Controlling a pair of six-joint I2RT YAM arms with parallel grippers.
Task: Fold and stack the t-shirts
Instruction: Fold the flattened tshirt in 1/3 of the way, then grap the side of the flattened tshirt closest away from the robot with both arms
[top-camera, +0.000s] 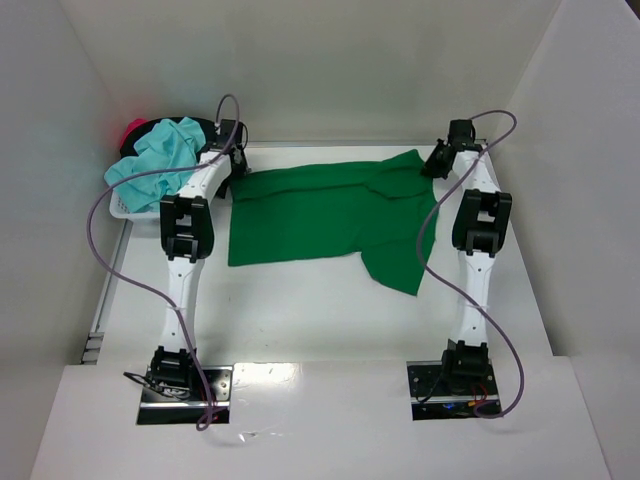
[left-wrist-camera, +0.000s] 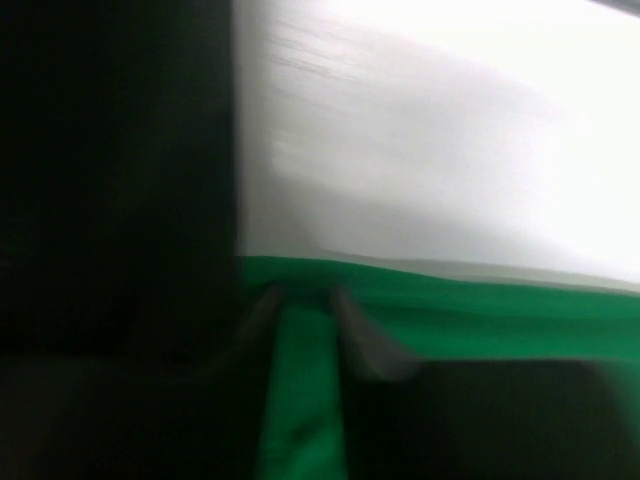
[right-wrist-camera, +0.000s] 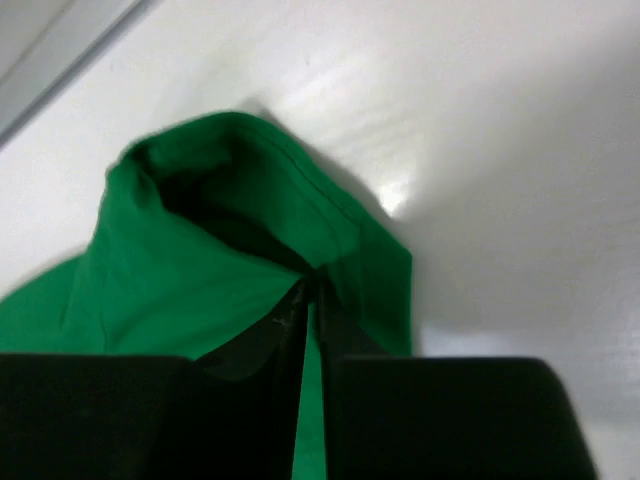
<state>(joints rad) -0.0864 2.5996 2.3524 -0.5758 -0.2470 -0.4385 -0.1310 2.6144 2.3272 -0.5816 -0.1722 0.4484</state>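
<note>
Green t-shirt (top-camera: 300, 215) spread on the surface (top-camera: 300, 320). Right gripper (right-wrist-camera: 306, 288) jaws pinch its far corner; left gripper (left-wrist-camera: 305, 300) jaws straddle the hem, grip unclear. Release both corners together so your edges align.

White table (top-camera: 320, 320) under green t-shirt (top-camera: 310, 215), basket (top-camera: 122, 210)

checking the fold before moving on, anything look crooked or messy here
The green t-shirt lies uneven: a flap at its near right corner juts out past the otherwise straight near edge. At far left, the turquoise t-shirt is heaped loose, unfolded, over the white basket.
</note>
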